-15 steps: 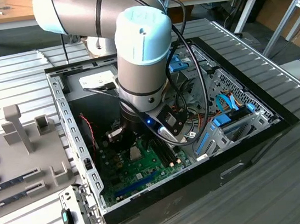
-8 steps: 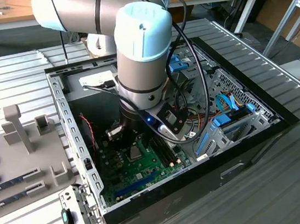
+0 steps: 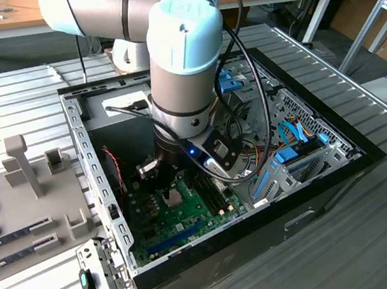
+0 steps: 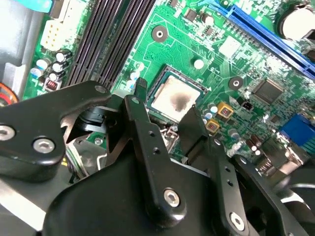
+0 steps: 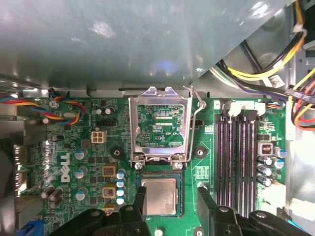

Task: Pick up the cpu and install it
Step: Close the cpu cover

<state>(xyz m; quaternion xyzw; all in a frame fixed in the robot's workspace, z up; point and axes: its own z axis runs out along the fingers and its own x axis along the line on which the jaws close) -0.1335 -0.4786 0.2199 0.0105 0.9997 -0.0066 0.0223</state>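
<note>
The cpu (image 5: 159, 196), a small square chip with a silver-grey top, lies flat in the socket on the green motherboard (image 5: 74, 147). It also shows in the second wrist view (image 4: 174, 96) and faintly below the wrist in the exterior view (image 3: 173, 195). My gripper (image 5: 171, 189) (image 4: 166, 96) is low over it and open, one black finger (image 5: 141, 196) at one edge of the chip and the other finger (image 5: 203, 194) a small gap off the opposite edge. The socket's metal frame (image 5: 160, 123) stands flipped open beside the chip.
The arm reaches down into an open computer case (image 3: 325, 170). A grey power-supply box (image 5: 123, 39) sits beyond the socket, black memory slots (image 5: 236, 162) and coloured cable bundles (image 5: 266, 73) beside it. A grey tray (image 3: 19, 231) with long narrow sticks lies at the exterior view's left.
</note>
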